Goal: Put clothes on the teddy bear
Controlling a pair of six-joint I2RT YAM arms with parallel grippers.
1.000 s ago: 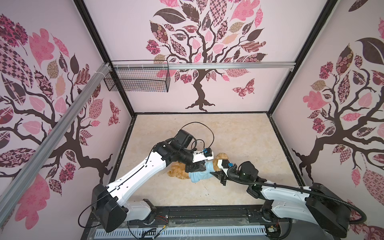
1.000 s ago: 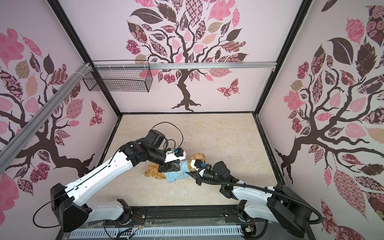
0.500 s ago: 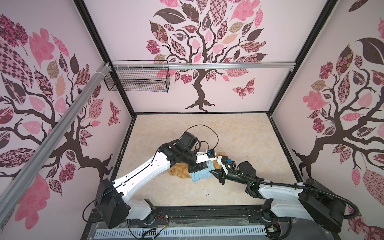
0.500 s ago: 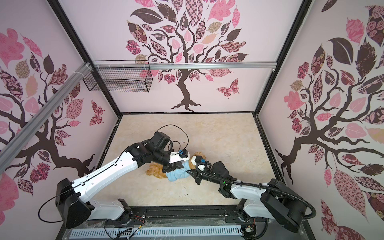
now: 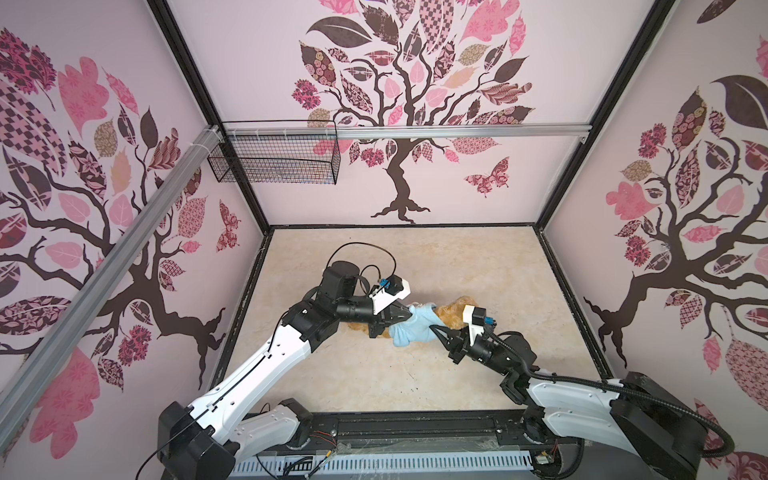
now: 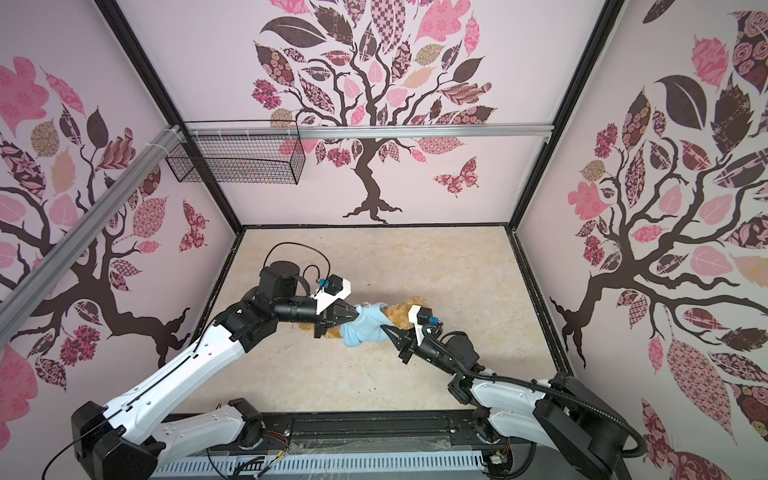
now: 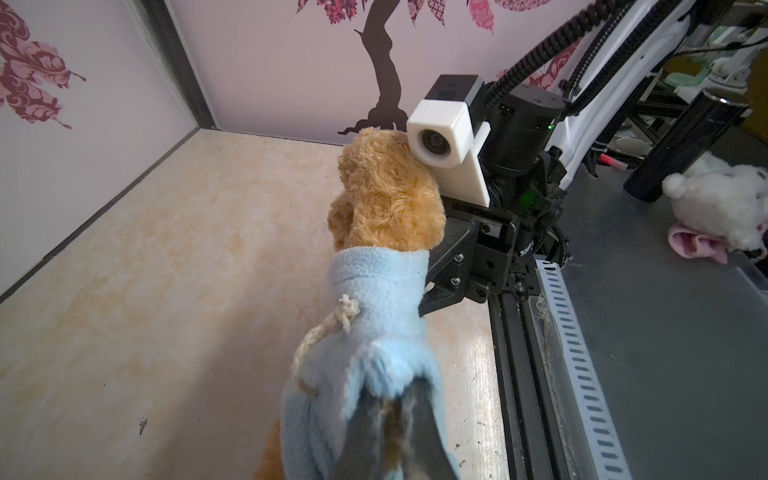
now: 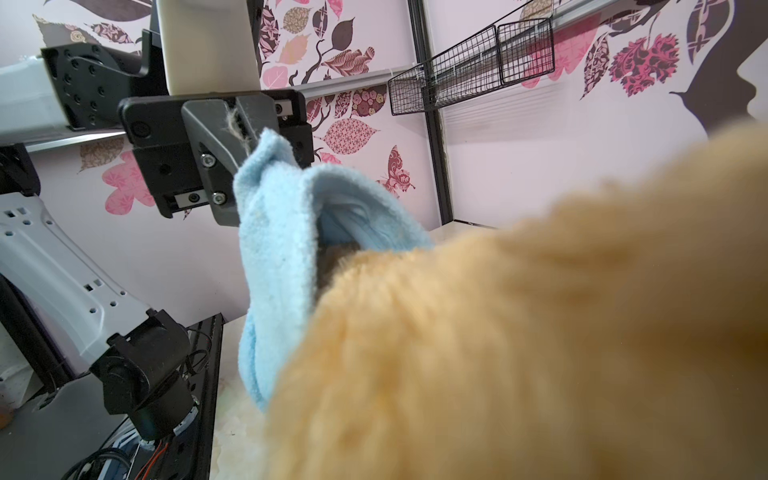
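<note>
The golden-brown teddy bear (image 5: 455, 313) (image 6: 401, 313) is held up off the floor near the front, with a light blue shirt (image 5: 415, 328) (image 6: 365, 328) bunched over its body below the head. My left gripper (image 5: 410, 317) (image 6: 356, 318) is shut on the shirt's edge. In the left wrist view the fabric (image 7: 382, 299) folds over the gripper (image 7: 392, 399), with the bear's head (image 7: 386, 195) beyond. My right gripper (image 5: 433, 329) (image 6: 384, 329) comes in from the right, shut against the bear at the shirt's collar. Blurred fur (image 8: 519, 332) hides its jaws in the right wrist view.
A black wire basket (image 5: 274, 160) hangs from the aluminium rail on the back wall. Patterned walls close in the marbled floor (image 5: 478, 266) on three sides. A black frame rail (image 5: 415, 428) runs along the front. Outside lies a white plush toy (image 7: 723, 212).
My left gripper has closed on the shirt's edge. The right gripper has shifted a little up and to the right, tight against the bear.
</note>
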